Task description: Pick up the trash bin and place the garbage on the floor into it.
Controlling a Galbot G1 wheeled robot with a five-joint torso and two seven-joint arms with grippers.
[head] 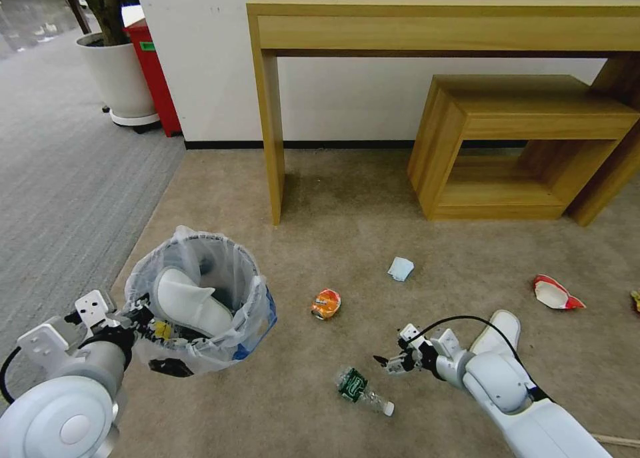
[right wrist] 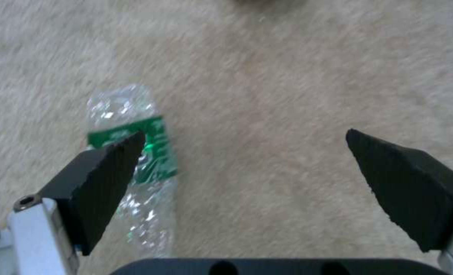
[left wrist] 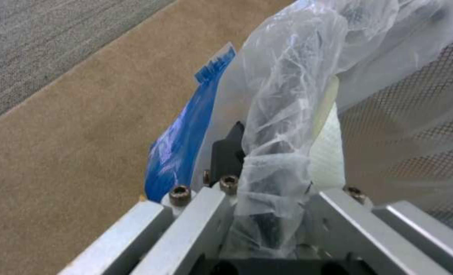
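Bin [head: 200, 298]: rim pinched by left gripper [head: 143, 315], 1 slipper [head: 187, 301] inside. Right gripper [head: 393, 363]: jaws spread above bottle [head: 360, 388]. Step judged: bottle pickup; gripper must be centred over it and lowered.

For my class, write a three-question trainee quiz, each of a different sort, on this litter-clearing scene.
1. True or false: the left end effector grips the trash bin by its rim.
2. Which item already lies inside the bin? A) white slipper B) orange can C) blue mask
3. Fill in: the open right end effector hovers above the clear ____ with a green label.

Key: 1 true; 2 A; 3 bottle.
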